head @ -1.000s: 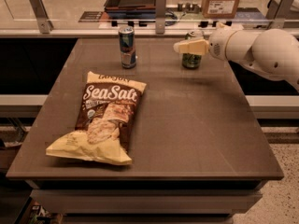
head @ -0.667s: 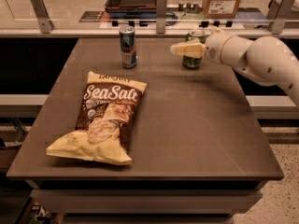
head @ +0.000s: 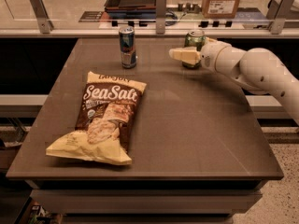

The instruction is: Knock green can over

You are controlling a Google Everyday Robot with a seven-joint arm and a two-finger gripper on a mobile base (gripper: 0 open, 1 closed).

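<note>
While green can (head: 194,40) stands upright at far right of desk (head: 187,125), gripper (head: 180,55) hangs just in front of its lower body; contact unclear, gripper parted, closing or not: cannot tell. Can likely light, rigid, smooth, tall: tips easily. No grasp needed; push side wall high, near silver top.

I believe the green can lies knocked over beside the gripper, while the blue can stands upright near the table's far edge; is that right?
Not quite: in the camera view the green can stands upright, with the gripper just in front of it. The blue can does stand upright near the far edge.
</note>
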